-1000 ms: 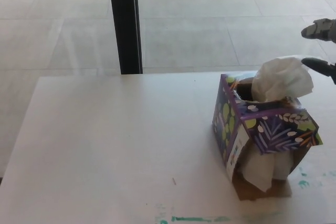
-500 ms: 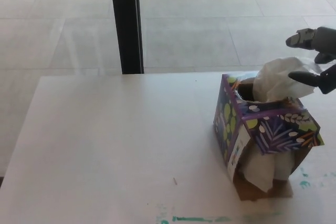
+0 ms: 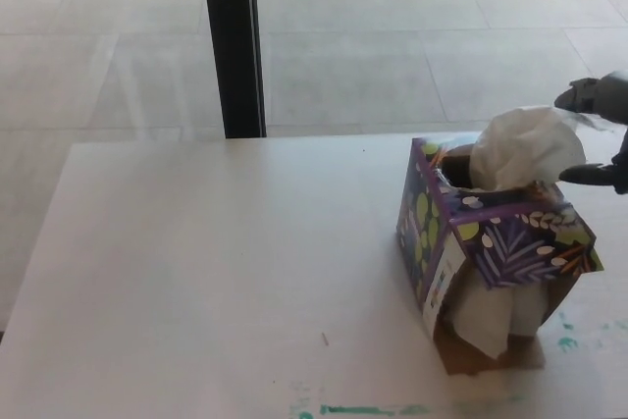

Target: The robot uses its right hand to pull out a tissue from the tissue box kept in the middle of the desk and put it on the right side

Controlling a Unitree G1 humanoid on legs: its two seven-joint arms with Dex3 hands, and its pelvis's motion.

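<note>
One right hand (image 3: pixel 601 134) is seen drawn back rightward since half a second ago, fingers spread beside the tissue (image 3: pixel 525 147); tissue box (image 3: pixel 491 242) unmoved on desk (image 3: pixel 196 272).

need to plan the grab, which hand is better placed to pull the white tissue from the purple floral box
Right. The black right hand sits open beside the white tissue atop the purple floral tissue box; the left hand is not in view.

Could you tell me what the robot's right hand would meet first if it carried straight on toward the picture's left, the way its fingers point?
Most likely the tissue standing out of the tissue box: the open right hand brackets its right edge, though depth is uncertain.
</note>
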